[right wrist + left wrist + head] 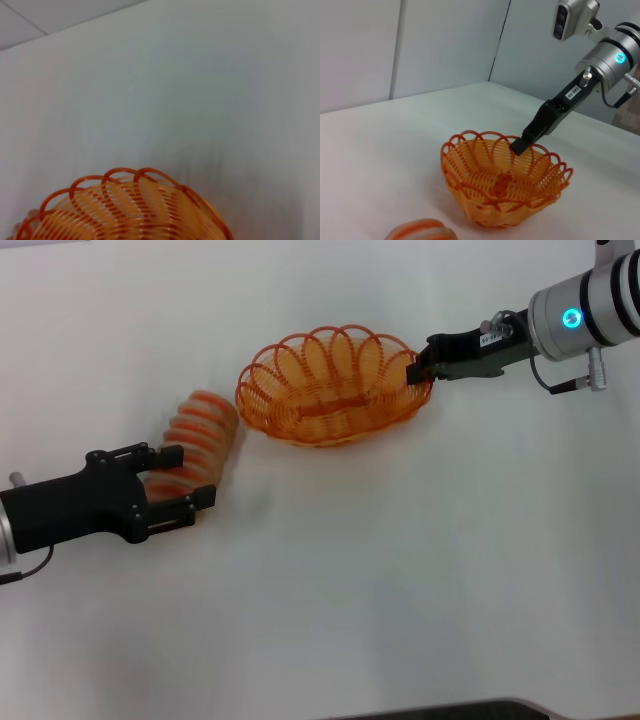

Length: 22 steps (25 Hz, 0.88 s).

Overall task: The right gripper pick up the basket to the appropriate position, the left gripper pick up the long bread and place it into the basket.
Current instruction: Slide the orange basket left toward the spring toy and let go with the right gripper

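The orange wire basket (262, 410) stands at the far middle of the white table and holds nothing. My right gripper (418, 370) is shut on the basket's right rim; the left wrist view shows it (520, 145) pinching a rim loop of the basket (470, 200). The right wrist view shows the basket's scalloped rim (125, 176) and part of its woven wall. The long bread (203, 430) lies left of the basket, apart from it. My left gripper (183, 480) is open, with one finger on each side of the bread's near end. The left wrist view shows only the bread's top (420, 230).
The white table (400, 570) stretches wide in front of and to the right of the basket. A dark edge (480, 708) marks the table's near side. Grey wall panels (445, 45) rise behind the table in the left wrist view.
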Each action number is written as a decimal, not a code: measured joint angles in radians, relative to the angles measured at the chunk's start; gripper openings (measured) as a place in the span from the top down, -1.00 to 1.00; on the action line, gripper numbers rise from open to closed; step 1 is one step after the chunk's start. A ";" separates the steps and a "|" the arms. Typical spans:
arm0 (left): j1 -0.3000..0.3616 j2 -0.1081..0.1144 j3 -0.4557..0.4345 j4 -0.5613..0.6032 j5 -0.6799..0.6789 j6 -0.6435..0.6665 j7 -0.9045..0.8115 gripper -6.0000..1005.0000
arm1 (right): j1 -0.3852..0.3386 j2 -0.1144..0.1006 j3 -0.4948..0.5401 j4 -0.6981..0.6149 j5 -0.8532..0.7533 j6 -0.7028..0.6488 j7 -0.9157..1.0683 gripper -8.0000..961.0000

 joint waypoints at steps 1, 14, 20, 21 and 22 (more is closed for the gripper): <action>-0.001 0.000 0.000 0.000 0.000 0.000 0.000 -0.44 | 0.000 0.000 0.001 0.000 0.001 0.002 0.000 0.80; -0.002 -0.001 0.000 0.000 0.000 0.000 0.000 -0.44 | 0.001 0.002 0.000 0.016 0.026 0.016 0.000 0.80; -0.002 -0.001 0.000 0.000 0.000 -0.001 0.000 -0.43 | 0.002 0.001 -0.006 0.029 0.037 0.020 0.000 0.80; -0.002 -0.001 0.000 0.000 0.000 -0.001 0.000 -0.43 | 0.002 0.001 -0.006 0.029 0.038 0.021 0.000 0.80; -0.002 -0.001 0.000 0.000 0.000 -0.001 0.000 -0.43 | 0.002 0.001 -0.006 0.029 0.038 0.021 0.000 0.80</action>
